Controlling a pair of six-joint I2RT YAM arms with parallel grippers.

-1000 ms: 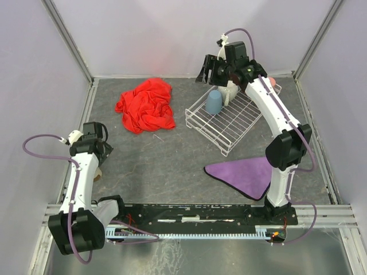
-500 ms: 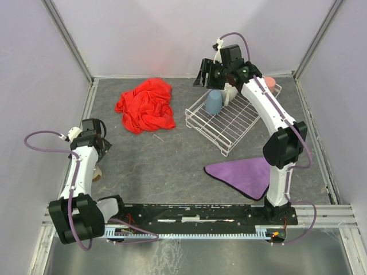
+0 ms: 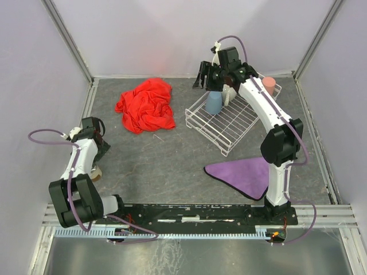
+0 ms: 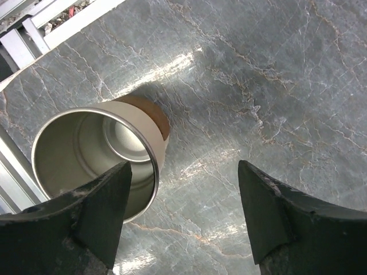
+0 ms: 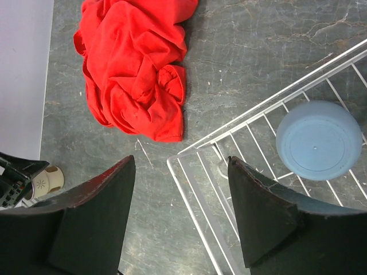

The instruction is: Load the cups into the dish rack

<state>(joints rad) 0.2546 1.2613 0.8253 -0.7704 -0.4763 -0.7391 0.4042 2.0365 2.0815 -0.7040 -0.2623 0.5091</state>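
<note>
The white wire dish rack (image 3: 229,123) stands at the back right. A light-blue cup (image 3: 213,103) sits upside down in its far left corner; it also shows in the right wrist view (image 5: 318,140). A salmon-pink tumbler (image 3: 268,86) stands at the rack's far right. A cream mug (image 3: 229,95) is partly hidden by my right arm. My right gripper (image 3: 203,78) is open and empty above the rack's far left corner (image 5: 229,172). A metallic cup (image 4: 94,163) stands upright at the left edge (image 3: 96,172). My left gripper (image 4: 183,223) is open, its left finger over the cup's rim.
A crumpled red cloth (image 3: 146,106) lies at the back left, left of the rack (image 5: 137,69). A purple cloth (image 3: 243,175) lies in front of the rack. Walls close the left, right and back sides.
My right gripper has moved down a little, the arm uncovering more of the pink tumbler. My left arm has moved lower, its gripper staying by the metallic cup.
</note>
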